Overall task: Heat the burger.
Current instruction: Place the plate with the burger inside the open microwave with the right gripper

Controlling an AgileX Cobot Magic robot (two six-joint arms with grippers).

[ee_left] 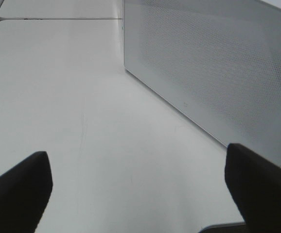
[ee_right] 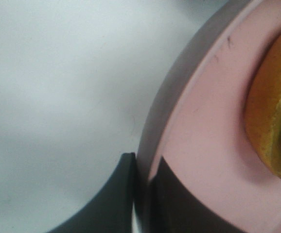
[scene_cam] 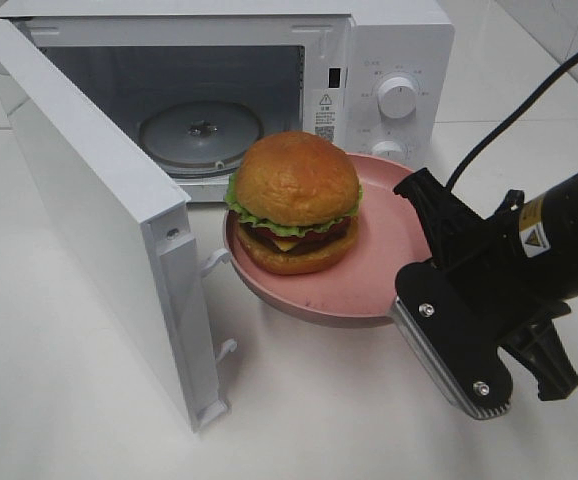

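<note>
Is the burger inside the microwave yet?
No, it is out. The burger sits on the pink plate in front of the microwave, whose door stands open, and the glass turntable inside has nothing on it.

The burger [scene_cam: 294, 200] is sitting on the plate [scene_cam: 389, 270], just in front of the microwave's [scene_cam: 399, 60] open cavity. The door [scene_cam: 89, 200] is standing open to its left, and the turntable [scene_cam: 199, 135] is lying inside. The right gripper [ee_right: 145, 167] is pinching the plate's rim on the side away from the microwave.

high — overlooks microwave [scene_cam: 399, 50], plate [scene_cam: 379, 275] | left wrist: door [ee_left: 218, 73], probably | right wrist: plate, close
</note>
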